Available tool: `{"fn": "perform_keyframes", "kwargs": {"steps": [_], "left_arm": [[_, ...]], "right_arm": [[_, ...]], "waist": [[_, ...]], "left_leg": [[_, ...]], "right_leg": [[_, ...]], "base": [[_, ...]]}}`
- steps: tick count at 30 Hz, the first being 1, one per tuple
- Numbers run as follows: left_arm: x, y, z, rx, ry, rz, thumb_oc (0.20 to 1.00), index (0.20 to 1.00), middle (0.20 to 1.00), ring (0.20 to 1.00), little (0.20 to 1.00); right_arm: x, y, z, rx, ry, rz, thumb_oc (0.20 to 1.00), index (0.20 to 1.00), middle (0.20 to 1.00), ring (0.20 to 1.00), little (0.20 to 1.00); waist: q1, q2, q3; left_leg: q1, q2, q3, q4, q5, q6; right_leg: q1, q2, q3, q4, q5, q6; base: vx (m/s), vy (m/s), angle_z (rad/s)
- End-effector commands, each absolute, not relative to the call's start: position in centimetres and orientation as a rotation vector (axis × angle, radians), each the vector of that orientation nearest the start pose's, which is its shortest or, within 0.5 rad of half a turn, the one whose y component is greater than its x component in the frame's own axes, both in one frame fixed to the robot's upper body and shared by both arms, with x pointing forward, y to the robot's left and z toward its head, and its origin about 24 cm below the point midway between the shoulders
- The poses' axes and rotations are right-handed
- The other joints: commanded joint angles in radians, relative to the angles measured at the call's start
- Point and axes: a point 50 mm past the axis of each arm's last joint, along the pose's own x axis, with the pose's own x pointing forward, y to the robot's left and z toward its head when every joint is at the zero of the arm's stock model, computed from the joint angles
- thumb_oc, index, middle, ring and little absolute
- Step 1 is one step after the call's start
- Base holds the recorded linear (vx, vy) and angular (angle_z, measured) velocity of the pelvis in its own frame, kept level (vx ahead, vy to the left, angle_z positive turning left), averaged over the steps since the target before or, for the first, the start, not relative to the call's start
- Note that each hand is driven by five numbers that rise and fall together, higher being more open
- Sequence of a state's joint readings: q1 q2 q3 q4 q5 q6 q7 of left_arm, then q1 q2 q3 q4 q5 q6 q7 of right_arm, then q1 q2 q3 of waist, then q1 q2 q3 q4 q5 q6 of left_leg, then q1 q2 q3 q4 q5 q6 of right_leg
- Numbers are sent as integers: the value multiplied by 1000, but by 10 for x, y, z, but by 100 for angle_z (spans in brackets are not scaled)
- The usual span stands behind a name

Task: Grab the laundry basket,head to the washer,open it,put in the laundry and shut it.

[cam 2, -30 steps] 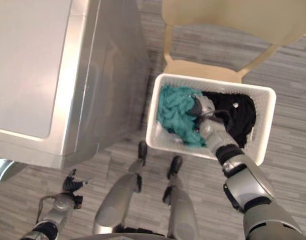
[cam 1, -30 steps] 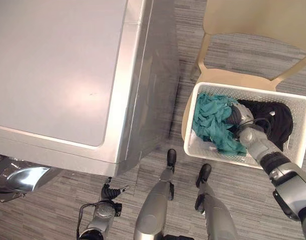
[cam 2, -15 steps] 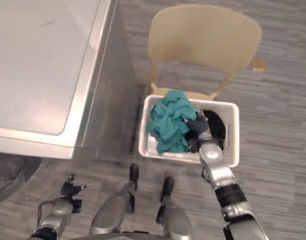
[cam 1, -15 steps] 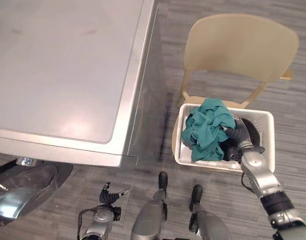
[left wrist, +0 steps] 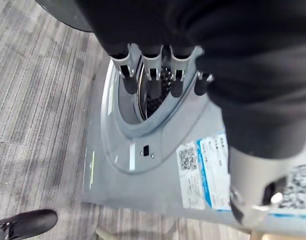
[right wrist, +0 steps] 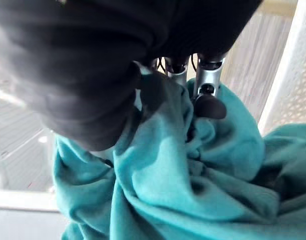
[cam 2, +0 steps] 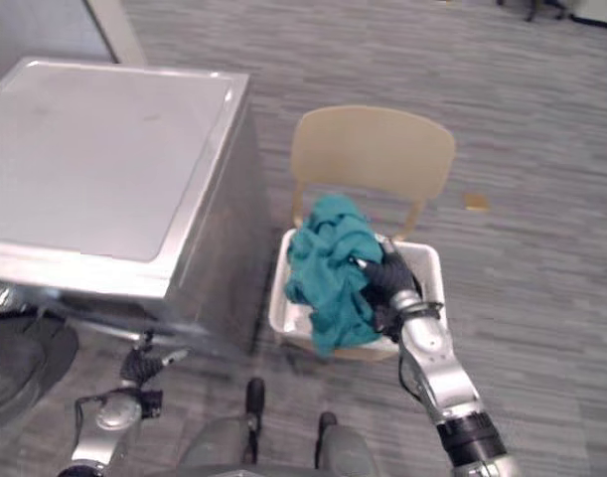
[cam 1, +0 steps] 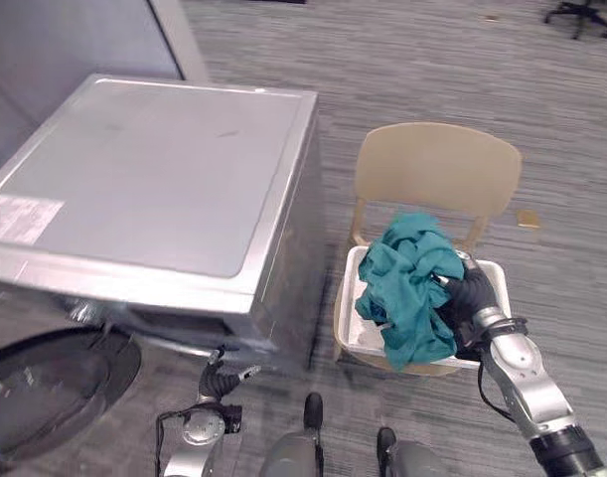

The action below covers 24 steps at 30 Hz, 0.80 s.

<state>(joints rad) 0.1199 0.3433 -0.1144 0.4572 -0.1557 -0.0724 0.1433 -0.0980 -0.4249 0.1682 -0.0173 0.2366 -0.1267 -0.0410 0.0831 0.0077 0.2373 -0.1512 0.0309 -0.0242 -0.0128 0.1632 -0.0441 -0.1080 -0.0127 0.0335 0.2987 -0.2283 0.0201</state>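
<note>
1. Right hand (cam 1: 469, 301) has its fingers curled into a bunched teal cloth (cam 1: 410, 286) and holds it up over the white laundry basket (cam 1: 355, 323); in the right wrist view the dark fingertips (right wrist: 209, 105) press into the folds of the cloth.
2. Most of the teal cloth stands above the basket's rim, with a loose part hanging down toward 6 o'clock across the basket's near side.
3. Just at 3 o'clock of the cloth, behind the right hand, something dark shows inside the basket; it may be another garment, but the view is too blocked to be sure.
4. The basket rests on the seat of a tan chair (cam 1: 437, 170), whose curved back rises at 12 o'clock of the basket.
5. The washer (cam 1: 159, 189), a silver-grey box with a flat top, stands at 9 o'clock of the chair and close beside it.
6. The washer's round door (cam 1: 50, 383) hangs open at 7 o'clock of the machine, low over the grey striped floor (cam 1: 402, 60).
7. Left hand (cam 1: 222, 379) shows at 6 o'clock of the washer, near its front, with nothing in it; in the left wrist view its fingers (left wrist: 150, 75) are straight and spread, pointing at the open drum (left wrist: 155, 92).
</note>
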Motion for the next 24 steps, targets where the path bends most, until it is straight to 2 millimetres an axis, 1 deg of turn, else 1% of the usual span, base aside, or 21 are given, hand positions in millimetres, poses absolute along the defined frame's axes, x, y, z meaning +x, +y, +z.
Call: {"fn": "perform_keyframes", "kwargs": {"steps": [1, 2, 3, 4, 5, 6, 7, 8, 9, 10, 11, 12, 13, 14, 15, 16, 17, 18, 19, 22, 24], "left_arm": [[199, 245, -48, 254, 408, 151, 1000, 1000, 1000, 1000, 1000], [204, 241, -39, 253, 361, 130, 1000, 1000, 1000, 1000, 1000], [209, 237, -31, 263, 317, 104, 1000, 1000, 1000, 1000, 1000], [220, 227, -16, 298, 234, 37, 1000, 1000, 1000, 1000, 1000], [223, 222, -10, 321, 203, 4, 1000, 1000, 1000, 1000, 1000], [224, 222, -10, 321, 202, 4, 1000, 1000, 1000, 1000, 1000], [229, 216, 0, 358, 152, -40, 1000, 1000, 1000, 1000, 1000], [236, 210, 10, 391, 95, -83, 1000, 1000, 1000, 1000, 1000], [238, 204, 14, 402, 73, -117, 1000, 1000, 1000, 1000, 1000], [242, 197, 17, 409, 50, -139, 1000, 1000, 1000, 1000, 1000], [246, 190, 21, 426, 24, -171, 1000, 1000, 1000, 1000, 1000], [249, 175, 26, 464, -14, -249, 1000, 1000, 1000, 1000, 1000], [249, 175, 26, 464, -14, -249, 1000, 1000, 1000, 1000, 1000], [252, 169, 31, 489, -46, -269, 1000, 1000, 1000, 1000, 1000], [257, 156, 38, 520, -93, -326, 1000, 1000, 1000, 1000, 1000], [257, 156, 38, 521, -93, -327, 1000, 1000, 1000, 1000, 1000], [259, 147, 42, 529, -118, -358, 1000, 1000, 1000, 1000, 1000], [259, 147, 42, 530, -118, -358, 1000, 1000, 1000, 1000, 1000], [263, 135, 47, 551, -156, -404, 1000, 1000, 1000, 1000, 1000], [276, 115, 61, 612, -241, -457, 1000, 1000, 1000, 1000, 1000], [282, 101, 69, 650, -288, -482, 1000, 1000, 1000, 1000, 1000]], "right_arm": [[273, -176, 124, -187, -396, 160, 200, 200, 200, 200, 200], [274, -176, 125, -197, -400, 157, 200, 200, 200, 200, 200], [276, -178, 127, -222, -404, 152, 200, 200, 200, 200, 200], [277, -179, 127, -239, -396, 148, 200, 200, 200, 200, 200], [277, -177, 126, -236, -393, 155, 200, 200, 200, 200, 200], [277, -177, 126, -236, -393, 155, 200, 200, 200, 200, 200], [276, -175, 126, -229, -393, 167, 200, 200, 200, 200, 200], [276, -173, 126, -225, -398, 179, 200, 200, 200, 200, 200], [276, -170, 126, -218, -398, 193, 200, 200, 200, 200, 200], [277, -164, 127, -208, -405, 213, 200, 200, 200, 200, 200], [279, -159, 126, -201, -400, 233, 200, 200, 200, 200, 200], [281, -151, 127, -180, -400, 258, 200, 200, 200, 200, 200], [281, -151, 126, -180, -400, 258, 200, 200, 200, 200, 200], [283, -145, 126, -164, -398, 274, 200, 200, 200, 200, 200], [283, -137, 124, -127, -392, 293, 200, 200, 200, 200, 200], [284, -137, 124, -127, -392, 293, 200, 200, 200, 200, 200], [284, -127, 126, -110, -400, 324, 200, 200, 200, 200, 200], [285, -127, 126, -110, -401, 324, 200, 200, 200, 200, 200], [287, -111, 128, -73, -402, 374, 200, 200, 200, 200, 200], [289, -82, 128, 7, -375, 470, 200, 200, 200, 200, 200], [287, -66, 124, 56, -339, 534, 200, 200, 200, 200, 200]], "waist": [[32, -22, -46], [28, -14, -41], [21, -9, -32], [-7, -15, -19], [-14, -17, -20], [-15, -14, -22], [-26, -21, -24], [-38, -32, -26], [-46, -37, -31], [-57, -43, -40], [-69, -40, -56], [-85, -26, -94], [-84, -26, -92], [-89, -27, -102], [-94, -31, -120], [-95, -31, -119], [-97, -35, -130], [-97, -35, -128], [-98, -42, -141], [-97, -54, -147], [-100, -59, -153]], "left_leg": [[-102, 68, 24, -11, 11, -75], [-118, 73, 22, -35, 23, -86], [-124, 75, 45, -49, 12, -81], [-104, 81, 120, -23, -36, -54], [-94, 81, 128, 8, -47, -49], [-99, 83, 126, 10, -45, -49], [-86, 75, 129, 62, -77, -43], [-69, 63, 133, 118, -123, -38], [-59, 55, 129, 151, -154, -35], [-37, 45, 128, 175, -188, -33], [21, 42, 142, 151, -209, -35], [76, 46, 167, 70, -199, -31], [84, 45, 168, 58, -193, -32], [92, 44, 168, 14, -180, -32], [111, 39, 163, -39, -166, -32], [115, 38, 162, -44, -162, -32], [127, 37, 163, -63, -160, -31], [129, 36, 163, -64, -159, -30], [142, 34, 162, -74, -161, -28], [154, 31, 167, -74, -167, -24], [160, 32, 175, -74, -171, -21]], "right_leg": [[137, 26, -8, -147, -14, 39], [131, 33, -27, -164, -9, 35], [124, 30, -49, -175, 0, 31], [109, 1, -98, -181, 21, 34], [105, -8, -117, -189, 32, 35], [102, -5, -118, -191, 36, 34], [93, -19, -139, -199, 50, 35], [86, -36, -156, -205, 61, 36], [84, -45, -169, -214, 70, 37], [78, -54, -180, -224, 83, 37], [75, -53, -194, -229, 89, 41], [76, -42, -215, -253, 96, 52], [79, -42, -215, -256, 98, 52], [82, -41, -219, -262, 105, 57], [91, -43, -229, -277, 114, 61], [94, -43, -231, -279, 114, 61], [103, -42, -233, -285, 117, 65], [105, -43, -234, -286, 117, 65], [115, -46, -230, -288, 121, 70], [124, -49, -221, -281, 125, 74], [125, -50, -215, -279, 127, 77]], "base": [[-231, -194, 51], [-356, -240, 51], [-481, -156, 77], [-451, -91, 105], [-334, -43, 133], [-190, -27, 125], [-204, -28, 107], [-236, -28, 70], [-184, -4, 82], [-103, 36, 71], [-30, 101, 78], [23, 90, 28], [36, 116, 40], [22, 117, 52], [20, 117, 56], [50, 104, 27], [31, 38, 2], [45, 96, -10], [16, 85, -16], [6, 73, -10], [-2, 47, 2]]}}
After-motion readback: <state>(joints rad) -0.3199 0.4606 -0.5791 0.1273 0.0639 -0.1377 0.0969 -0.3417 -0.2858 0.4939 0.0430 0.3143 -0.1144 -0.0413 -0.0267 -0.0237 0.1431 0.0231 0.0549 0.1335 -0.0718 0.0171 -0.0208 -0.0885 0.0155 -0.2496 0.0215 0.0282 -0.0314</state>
